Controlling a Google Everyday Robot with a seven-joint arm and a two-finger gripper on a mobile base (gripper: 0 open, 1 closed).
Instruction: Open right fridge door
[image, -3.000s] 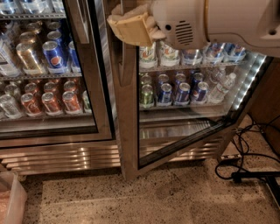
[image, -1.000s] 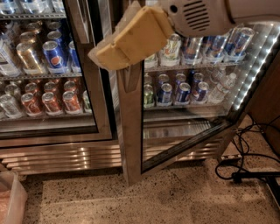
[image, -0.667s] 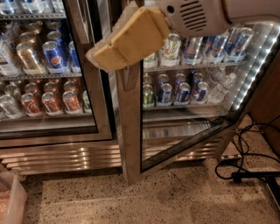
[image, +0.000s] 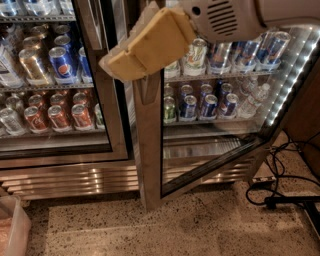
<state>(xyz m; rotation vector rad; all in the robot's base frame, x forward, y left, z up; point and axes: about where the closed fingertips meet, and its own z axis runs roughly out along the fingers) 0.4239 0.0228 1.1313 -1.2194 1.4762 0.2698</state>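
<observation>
The right fridge door, a glass panel in a wide steel frame, stands swung partly out from the cabinet, its lower edge slanting back to the right. Its vertical steel handle runs up the near edge. My gripper, with tan fingers on a white arm, reaches in from the upper right and is open at that handle near the top. The fingertips stick out to the left past the door's edge. Behind the open door are shelves of cans.
The twin left door is closed, with Pepsi cans and red cans behind it. Black cables lie on the speckled floor at the right. A pale bin sits at the bottom left. A wooden panel stands at the right.
The gripper has moved left and slightly up with the handle. The right door has swung further out from the cabinet.
</observation>
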